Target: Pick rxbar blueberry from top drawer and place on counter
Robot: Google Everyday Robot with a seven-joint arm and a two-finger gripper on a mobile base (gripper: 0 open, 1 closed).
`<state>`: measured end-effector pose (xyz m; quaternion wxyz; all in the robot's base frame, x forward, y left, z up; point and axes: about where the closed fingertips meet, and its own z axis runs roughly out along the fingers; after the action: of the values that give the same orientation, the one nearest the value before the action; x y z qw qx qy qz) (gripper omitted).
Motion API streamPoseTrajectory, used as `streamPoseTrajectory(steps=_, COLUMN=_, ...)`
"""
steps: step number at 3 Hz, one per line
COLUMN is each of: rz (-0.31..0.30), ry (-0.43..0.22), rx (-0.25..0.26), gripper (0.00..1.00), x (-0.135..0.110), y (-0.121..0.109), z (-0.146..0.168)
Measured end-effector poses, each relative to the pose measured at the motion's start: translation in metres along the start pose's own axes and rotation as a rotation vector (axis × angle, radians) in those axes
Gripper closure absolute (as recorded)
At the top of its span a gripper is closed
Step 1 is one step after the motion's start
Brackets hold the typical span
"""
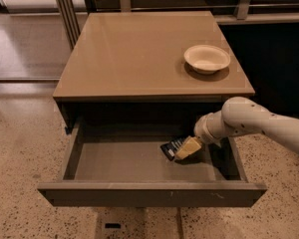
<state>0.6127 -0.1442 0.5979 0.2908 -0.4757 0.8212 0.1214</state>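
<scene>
Desk [139,59], tan and glossy, lies directly above the top drawer [149,194], which stands open. My white arm [261,124] reaches into the drawer over its right wall. A pale bowl [207,59] sits on the desk above the drawer's right rear corner. My jaws are inside the drawer's right half, open over one end of the tilted rxbar blueberry [169,149].

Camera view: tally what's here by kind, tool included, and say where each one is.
Bowl: 1, on the counter.
Rxbar: 1, inside the open drawer.
Tool: 1, down in the drawer at the rxbar.
Total: 3.
</scene>
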Motion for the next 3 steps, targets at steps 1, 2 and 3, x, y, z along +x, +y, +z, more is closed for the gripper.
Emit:
streamPoseTrajectory(steps=1, rz=0.040, ry=0.011, rx=-0.018, gripper=0.00, x=-0.003, y=0.003, z=-0.003)
streamPoseTrajectory(steps=2, rz=0.084, ry=0.027, rx=-0.043, gripper=0.00, x=-0.001, y=0.008, z=-0.006)
streamPoseTrajectory(steps=3, rz=0.112, ry=0.045, rx=-0.084, gripper=0.00, x=0.002, y=0.022, z=-0.009)
